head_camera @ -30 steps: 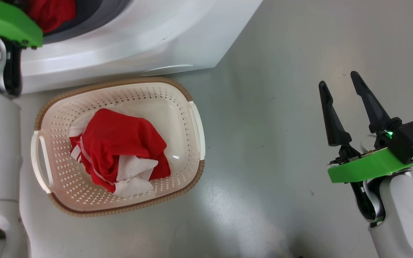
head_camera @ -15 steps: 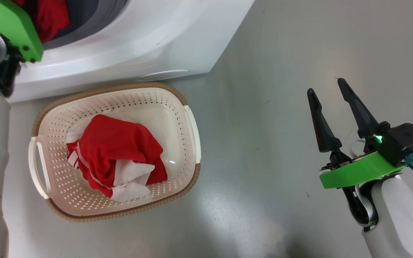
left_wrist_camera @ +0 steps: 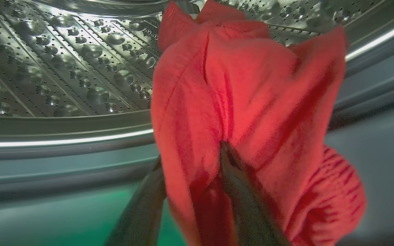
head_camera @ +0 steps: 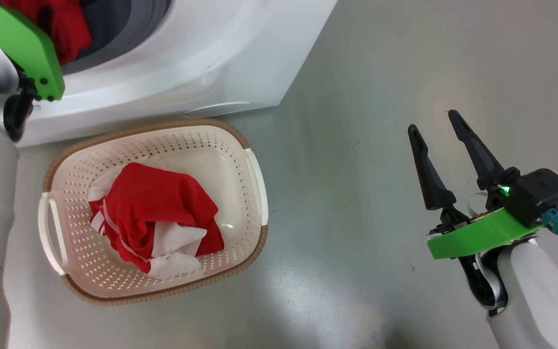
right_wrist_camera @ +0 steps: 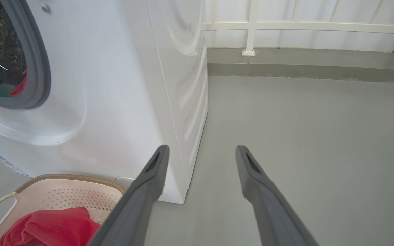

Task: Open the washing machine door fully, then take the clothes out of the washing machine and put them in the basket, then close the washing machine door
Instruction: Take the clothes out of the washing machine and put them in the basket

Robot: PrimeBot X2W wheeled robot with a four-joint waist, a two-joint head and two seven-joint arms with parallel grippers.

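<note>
The washing machine (head_camera: 211, 48) stands open at the top left of the head view; its door is out of view. My left arm's green wrist plate (head_camera: 27, 43) reaches into the drum opening beside red clothes (head_camera: 66, 29). In the left wrist view my left gripper (left_wrist_camera: 192, 153) pinches a fold of a red garment (left_wrist_camera: 251, 85) in front of the perforated steel drum (left_wrist_camera: 63, 68). Another red-and-white garment (head_camera: 158, 213) lies in the basket (head_camera: 255, 179) on the floor before the machine. My right gripper (head_camera: 432, 121) hangs open over bare floor to the right, holding nothing.
The grey floor (head_camera: 356, 218) spreads to the right of the basket and the machine. In the right wrist view a white railing (right_wrist_camera: 303, 27) and a low grey kerb (right_wrist_camera: 303, 65) close off the far side. The machine's side panel (right_wrist_camera: 183, 85) stands left of my right gripper (right_wrist_camera: 201, 148).
The whole head view has shifted slightly, so the camera moved. My left wrist plate has tilted further toward the drum opening. The right gripper stays open.
</note>
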